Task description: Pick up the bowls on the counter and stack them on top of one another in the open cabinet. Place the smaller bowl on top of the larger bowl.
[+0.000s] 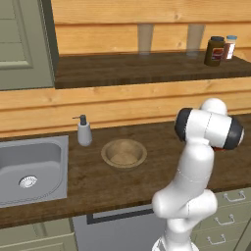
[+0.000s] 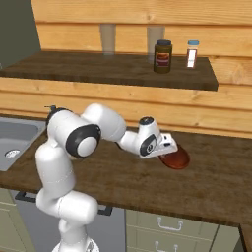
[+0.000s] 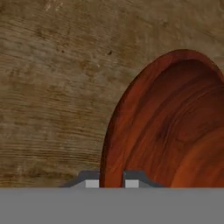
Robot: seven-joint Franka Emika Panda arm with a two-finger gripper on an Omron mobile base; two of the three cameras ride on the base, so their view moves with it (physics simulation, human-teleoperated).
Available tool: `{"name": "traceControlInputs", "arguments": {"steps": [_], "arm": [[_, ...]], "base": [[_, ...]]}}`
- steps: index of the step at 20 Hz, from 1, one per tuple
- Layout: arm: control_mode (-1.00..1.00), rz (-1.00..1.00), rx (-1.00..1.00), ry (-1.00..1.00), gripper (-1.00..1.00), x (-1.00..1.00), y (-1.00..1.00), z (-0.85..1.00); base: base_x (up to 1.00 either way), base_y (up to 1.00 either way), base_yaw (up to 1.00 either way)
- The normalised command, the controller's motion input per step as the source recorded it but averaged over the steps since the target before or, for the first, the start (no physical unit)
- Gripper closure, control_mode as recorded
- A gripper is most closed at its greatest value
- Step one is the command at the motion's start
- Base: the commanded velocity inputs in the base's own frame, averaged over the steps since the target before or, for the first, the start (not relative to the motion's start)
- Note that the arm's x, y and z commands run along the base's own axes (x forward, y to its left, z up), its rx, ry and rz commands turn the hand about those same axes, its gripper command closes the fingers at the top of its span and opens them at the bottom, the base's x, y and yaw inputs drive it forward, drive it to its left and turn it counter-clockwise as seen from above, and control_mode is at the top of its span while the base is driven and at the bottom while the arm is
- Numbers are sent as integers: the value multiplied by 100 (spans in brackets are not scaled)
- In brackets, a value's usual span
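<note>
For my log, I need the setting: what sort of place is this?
Most likely a rendered kitchen: a steel sink set in a wood counter, a soap dispenser beside it, and drawers below.

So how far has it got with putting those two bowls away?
Nothing is put away yet. The tan bowl sits on the counter beside the soap dispenser, and the open cabinet holds a jar and a small bottle. In hand: the gripper is down at the red-brown bowl, its fingertips straddling the rim. Left: lift each bowl into the cabinet, red-brown first, then tan.
</note>
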Motion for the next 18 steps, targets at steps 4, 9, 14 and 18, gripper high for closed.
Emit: {"name": "traceControlInputs", "arguments": {"steps": [4,9,14,18], "arm": [[-100,4,-1,-30,100,-47,77,78],[-100,16,-11,-26,100,-54,100,71],[-100,22,-16,-11,100,-36,100,72],[-100,24,-12,-7,100,-24,100,80]], "base": [[0,0,0],[0,0,0],[0,0,0],[0,0,0]]}}
